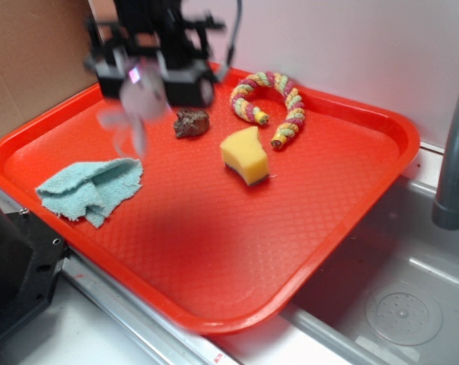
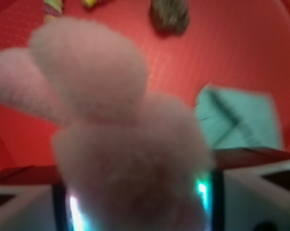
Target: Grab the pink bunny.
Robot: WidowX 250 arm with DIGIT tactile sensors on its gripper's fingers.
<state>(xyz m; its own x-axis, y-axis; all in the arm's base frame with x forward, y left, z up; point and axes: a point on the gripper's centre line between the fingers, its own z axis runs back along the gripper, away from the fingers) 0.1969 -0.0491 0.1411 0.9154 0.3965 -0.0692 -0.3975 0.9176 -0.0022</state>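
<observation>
The pink bunny [image 2: 125,159] fills the wrist view, pale pink and fuzzy, its two ears [image 2: 87,72] pointing up and left. My gripper [image 2: 137,202] is shut on it, with a finger showing on each side of its body. In the exterior view the bunny [image 1: 141,95] is a motion-blurred pale shape hanging under the black gripper [image 1: 149,72], lifted above the back left of the red tray [image 1: 214,251].
On the tray lie a teal cloth [image 1: 92,188] at the left, a brown lump [image 1: 191,122], a yellow sponge [image 1: 246,156] and a striped curved rope toy [image 1: 271,103]. A sink basin [image 1: 404,312] and grey faucet [image 1: 457,152] are at the right.
</observation>
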